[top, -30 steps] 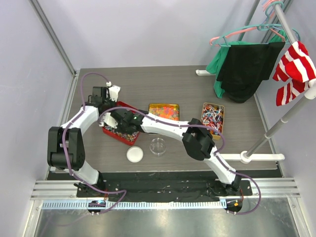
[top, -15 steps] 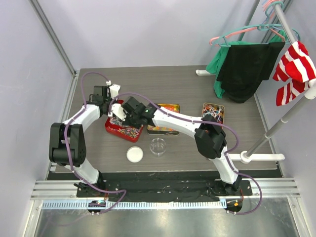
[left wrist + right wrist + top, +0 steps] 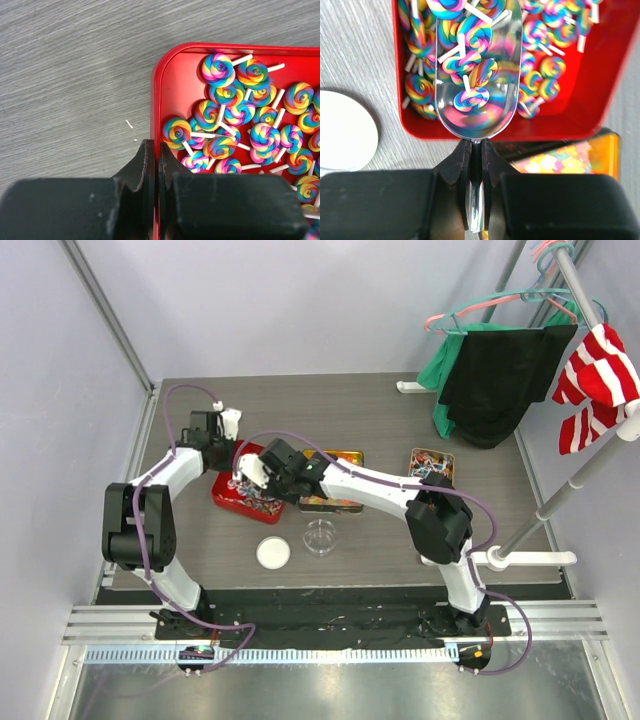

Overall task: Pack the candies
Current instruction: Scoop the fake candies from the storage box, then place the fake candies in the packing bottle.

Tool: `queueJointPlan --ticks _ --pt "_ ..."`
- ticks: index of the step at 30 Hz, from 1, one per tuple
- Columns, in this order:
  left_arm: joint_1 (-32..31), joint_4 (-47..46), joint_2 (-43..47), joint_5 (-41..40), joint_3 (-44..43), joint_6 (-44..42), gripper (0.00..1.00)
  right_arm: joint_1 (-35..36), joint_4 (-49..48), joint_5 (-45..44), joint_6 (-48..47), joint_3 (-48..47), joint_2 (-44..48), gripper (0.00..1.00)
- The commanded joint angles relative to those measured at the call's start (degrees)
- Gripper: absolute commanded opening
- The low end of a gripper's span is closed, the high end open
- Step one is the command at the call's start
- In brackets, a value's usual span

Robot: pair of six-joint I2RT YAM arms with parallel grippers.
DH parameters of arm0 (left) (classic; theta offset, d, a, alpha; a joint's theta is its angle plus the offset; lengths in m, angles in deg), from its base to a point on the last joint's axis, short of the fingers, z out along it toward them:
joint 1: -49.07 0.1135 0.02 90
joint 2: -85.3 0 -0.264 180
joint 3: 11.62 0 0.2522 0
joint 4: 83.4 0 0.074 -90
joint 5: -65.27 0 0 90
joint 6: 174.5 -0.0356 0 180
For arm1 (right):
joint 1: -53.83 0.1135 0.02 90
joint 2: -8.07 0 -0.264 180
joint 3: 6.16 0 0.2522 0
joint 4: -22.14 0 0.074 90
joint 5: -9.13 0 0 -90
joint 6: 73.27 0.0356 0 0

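The candies [image 3: 235,115] are rainbow swirl lollipops on white sticks, filling a red tin [image 3: 156,90]. My left gripper [image 3: 156,150] is shut on the tin's left rim; in the top view it [image 3: 230,448] sits at the tin's [image 3: 228,502] far left corner. My right gripper [image 3: 476,147] is shut on the handle of a shiny metal scoop [image 3: 477,107]. The scoop holds several lollipops [image 3: 467,65] and hangs over the red tin [image 3: 560,125]. In the top view the right gripper [image 3: 262,472] is over the tin's right side.
A yellow tin of gummy sweets [image 3: 345,457] lies right of the red tin, partly under my right forearm. Another tin of wrapped sweets [image 3: 432,465] is farther right. A clear round dish [image 3: 320,535] and its white lid [image 3: 273,553] lie nearer. A clothes rack [image 3: 500,370] stands at the back right.
My right arm has swung back and right, so its forearm now crosses the yellow tin, with the scoop still over the red tin. The left gripper stays on the tin's rim.
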Motion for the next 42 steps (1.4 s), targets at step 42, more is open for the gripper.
queueJointPlan --ticks 42 --pt "11.0 1.2 -14.6 0.8 -18.5 3.0 0.00 -5.5 16.6 1.6 -10.7 30.6 43.9 0.01"
